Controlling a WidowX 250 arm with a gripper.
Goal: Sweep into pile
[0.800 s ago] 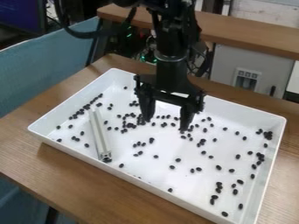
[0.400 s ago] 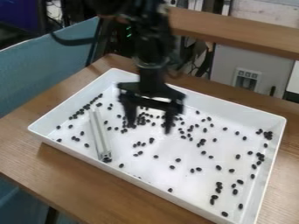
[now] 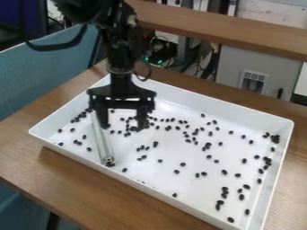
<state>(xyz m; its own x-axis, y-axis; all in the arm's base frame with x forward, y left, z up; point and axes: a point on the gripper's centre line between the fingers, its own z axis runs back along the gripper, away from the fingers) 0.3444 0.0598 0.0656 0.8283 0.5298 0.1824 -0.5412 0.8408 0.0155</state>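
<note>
Hanging spread-fingered, end effector [image 3: 123,128] is hovering mostly right of pale bar [image 3: 103,143], itself running far to near.

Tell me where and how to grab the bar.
Best gripped about midway along the bar, coming from above, with the gripper turned to close across its narrow width. It is long, straight and slim, and bare tray beside both long sides should leave room.

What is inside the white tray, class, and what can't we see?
Many small black pieces and a pale bar lie in the tray. Whatever the end effector covers cannot be seen.
</note>
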